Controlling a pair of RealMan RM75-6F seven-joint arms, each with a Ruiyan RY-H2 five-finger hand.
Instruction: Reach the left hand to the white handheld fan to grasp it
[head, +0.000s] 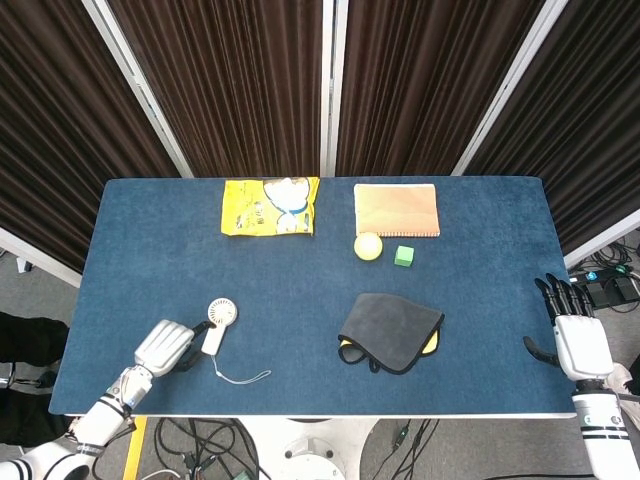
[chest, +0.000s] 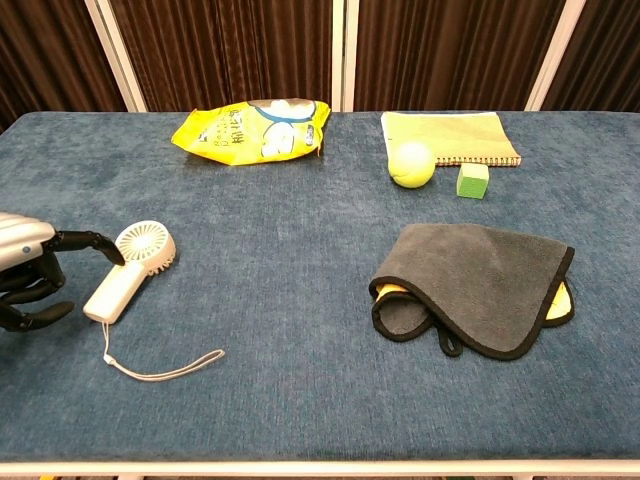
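Note:
The white handheld fan (head: 216, 325) lies flat on the blue table near its front left, round head away from me, with its wrist cord (chest: 160, 367) trailing toward the front edge. In the chest view the fan (chest: 130, 270) sits just right of my left hand (chest: 28, 270). That hand (head: 166, 345) has its dark fingers apart and curved beside the fan's handle; one fingertip (chest: 112, 251) reaches close to the fan's head, and nothing is held. My right hand (head: 576, 337) hangs off the table's right edge, fingers spread and empty.
A grey cloth (head: 390, 330) over something yellow lies right of centre. At the back are a yellow snack bag (head: 270, 205), a notebook (head: 396, 209), a yellow-green ball (head: 368, 246) and a green cube (head: 404, 255).

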